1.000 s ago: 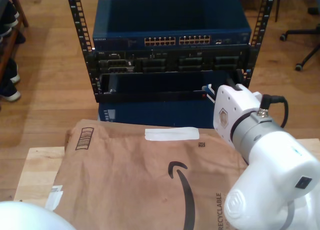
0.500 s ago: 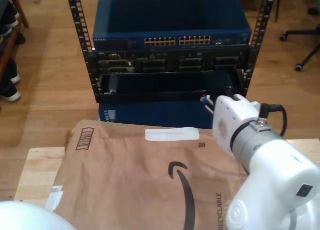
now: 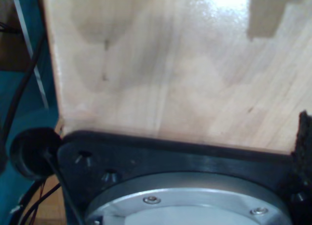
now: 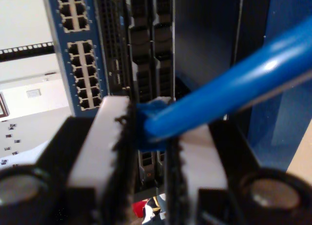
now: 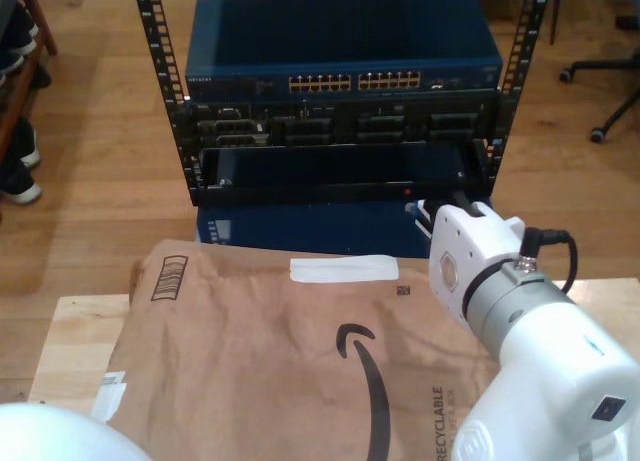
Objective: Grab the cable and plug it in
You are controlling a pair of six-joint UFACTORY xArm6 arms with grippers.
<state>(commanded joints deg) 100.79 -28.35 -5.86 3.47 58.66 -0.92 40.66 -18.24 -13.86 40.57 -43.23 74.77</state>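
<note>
Two white fingers of my second gripper clamp the thin bright-blue cable before the blue multi-port network switch; first gripper's fingers: undeterminable, above pale wooden tabletop.

The brown paper bag on the table carried the word "RECYCLABLE" in dark capitals, running sideways near the white arm at the exterior view's right, beside a black curved-arrow smile logo; a striped printed block near its upper corner at the exterior view's left was too small to read. The blue network switch in the rack bore a small pale brand mark at its front, on the exterior view's left, too blurred to make out
</note>
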